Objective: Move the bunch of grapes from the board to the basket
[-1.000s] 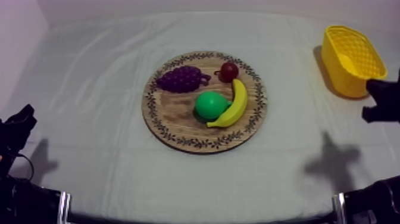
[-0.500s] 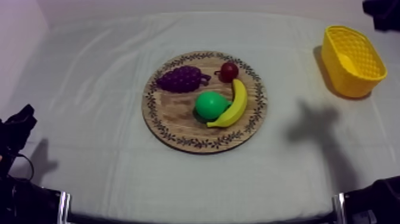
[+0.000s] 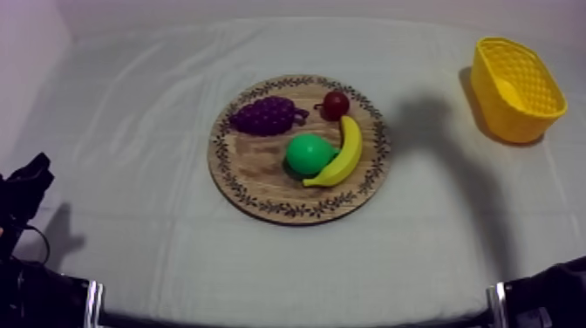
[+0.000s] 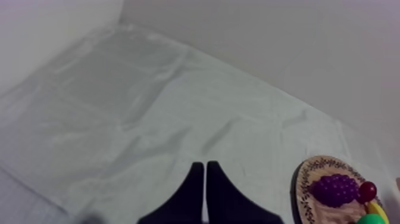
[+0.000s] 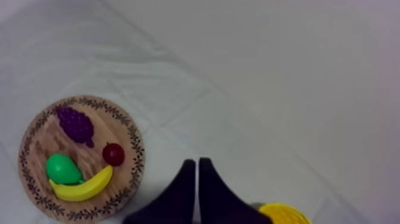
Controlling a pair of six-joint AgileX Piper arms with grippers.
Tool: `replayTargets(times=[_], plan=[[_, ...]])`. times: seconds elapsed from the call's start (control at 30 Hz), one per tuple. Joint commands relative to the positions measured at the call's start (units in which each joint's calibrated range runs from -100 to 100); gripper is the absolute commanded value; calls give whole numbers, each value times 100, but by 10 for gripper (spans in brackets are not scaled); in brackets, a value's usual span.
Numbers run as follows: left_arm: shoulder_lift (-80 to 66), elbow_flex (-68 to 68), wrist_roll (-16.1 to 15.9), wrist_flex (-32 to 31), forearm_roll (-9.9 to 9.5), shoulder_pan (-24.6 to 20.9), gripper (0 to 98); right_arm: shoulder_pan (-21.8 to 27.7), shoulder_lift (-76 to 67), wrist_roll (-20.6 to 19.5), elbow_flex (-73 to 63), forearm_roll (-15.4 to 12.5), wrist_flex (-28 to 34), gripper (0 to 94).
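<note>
The left claw [image 4: 204, 173] is pinched to a narrow wedge with nothing in it, over bare cloth on the table [image 3: 131, 131]. The wooden board [image 3: 253, 174] lies off to its right, well apart. The bunch of grapes [image 3: 266, 115] rests on that board near the small red fruit [image 3: 335, 105], with the pear [image 3: 310, 153] and banana [image 3: 344, 155] touching each other just beside them. The right claw [image 5: 197, 170] is likewise closed and empty, high over the table, with the board out to its left and the yellow basket [image 3: 514, 83] close at its right.
</note>
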Motion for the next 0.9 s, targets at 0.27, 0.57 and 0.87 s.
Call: replayTargets(times=[0.27, 0.57, 0.87], plan=[[5, 0, 1, 2, -3, 0, 1, -844, 1406, 164, -890, 81, 463, 71], [5, 0, 1, 2, -3, 0, 1, -1546, 2057, 209, -795, 124, 353, 79], [5, 0, 1, 2, -3, 0, 1, -1932, 2493, 204, -704, 112, 124, 218]])
